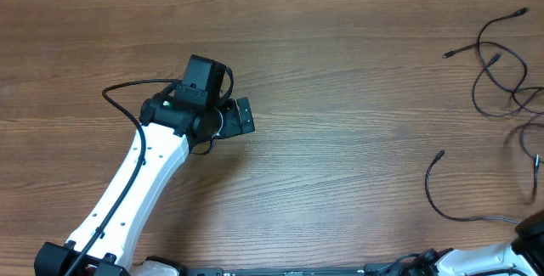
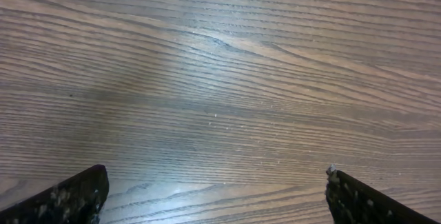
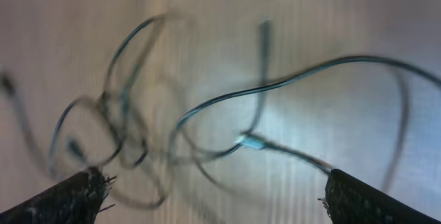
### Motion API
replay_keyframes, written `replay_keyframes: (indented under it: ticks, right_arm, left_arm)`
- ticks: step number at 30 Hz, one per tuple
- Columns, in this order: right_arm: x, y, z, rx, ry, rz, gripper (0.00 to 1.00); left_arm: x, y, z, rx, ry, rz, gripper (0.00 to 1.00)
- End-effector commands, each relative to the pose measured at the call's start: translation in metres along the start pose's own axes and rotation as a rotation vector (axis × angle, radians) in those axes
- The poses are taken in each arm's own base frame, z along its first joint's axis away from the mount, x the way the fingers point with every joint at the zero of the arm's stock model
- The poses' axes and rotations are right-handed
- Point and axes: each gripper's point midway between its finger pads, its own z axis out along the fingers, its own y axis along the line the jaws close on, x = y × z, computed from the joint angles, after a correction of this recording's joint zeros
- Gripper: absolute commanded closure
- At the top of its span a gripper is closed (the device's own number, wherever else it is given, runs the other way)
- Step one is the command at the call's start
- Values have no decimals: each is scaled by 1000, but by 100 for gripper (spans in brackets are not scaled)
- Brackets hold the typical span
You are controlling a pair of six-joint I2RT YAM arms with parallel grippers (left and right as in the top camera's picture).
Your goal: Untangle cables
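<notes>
Right wrist view first, since it sits closest to the work. The right claw (image 3: pixel 213 182) hangs with its two fingers spread wide and nothing gripped between them. Beneath the gap lie the cables (image 3: pixel 227 100), thin black loops crossing one another, one showing a small pale plug end (image 3: pixel 251 141). The picture is blurred, so I cannot tell whether a finger touches any strand, or which loop lies on top. The left claw (image 2: pixel 217 176) is likewise spread and holds nothing, with only bare desk (image 2: pixel 220 58) under it. From overhead, the left arm (image 1: pixel 144 174) reaches to the middle-left of the desk, well apart from the cables. They sprawl by the far right edge, some strands running out of frame.

My worry is a blind pinch. Closing on two or three crossed strands at once and pulling would likely tighten the tangle rather than loosen it. With nothing pinning the bundle, any tug may drag the whole lot along, perhaps over that right edge. A cord this thin could also slip out between the fingers.
</notes>
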Motion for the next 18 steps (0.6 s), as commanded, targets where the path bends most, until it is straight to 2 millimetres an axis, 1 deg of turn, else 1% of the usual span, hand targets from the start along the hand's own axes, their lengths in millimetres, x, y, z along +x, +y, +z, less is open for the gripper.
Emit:
replay_keyframes:
  ticks: [1, 2, 5, 8, 11, 12, 14, 15, 16, 18]
  right_arm:
    - [28, 45, -6, -170, 87, -208, 0]
    - [38, 54, -6, -181, 104, -258, 0]
    - [62, 71, -5, -193, 140, -359, 0]
    - [92, 89, -5, -206, 182, -469, 0]
    - [130, 108, -6, -220, 234, -595, 0]
    - [138, 111, -7, -222, 246, -618, 0]
    - [174, 124, -10, -230, 300, -704, 0]
    - [183, 127, -11, -231, 313, -724, 0]
    - [200, 132, -14, -235, 336, -761, 0]
    - [223, 138, -17, -240, 366, -811, 0]
  left_arm:
    - [-4, -3, -5, 3, -22, 28, 0]
    - [-4, -3, -5, 3, -22, 28, 0]
    - [-4, -3, -5, 3, -22, 28, 0]
    - [-4, -3, -5, 3, -22, 28, 0]
    - [-4, -3, -5, 3, -22, 28, 0]
    - [-4, -3, -5, 3, -22, 28, 0]
    - [-4, -3, -5, 3, -22, 28, 0]
    - [-4, -3, -5, 3, -22, 28, 0]
    - [-4, -3, -5, 3, -22, 28, 0]
    - [-4, -3, -5, 3, -22, 28, 0]
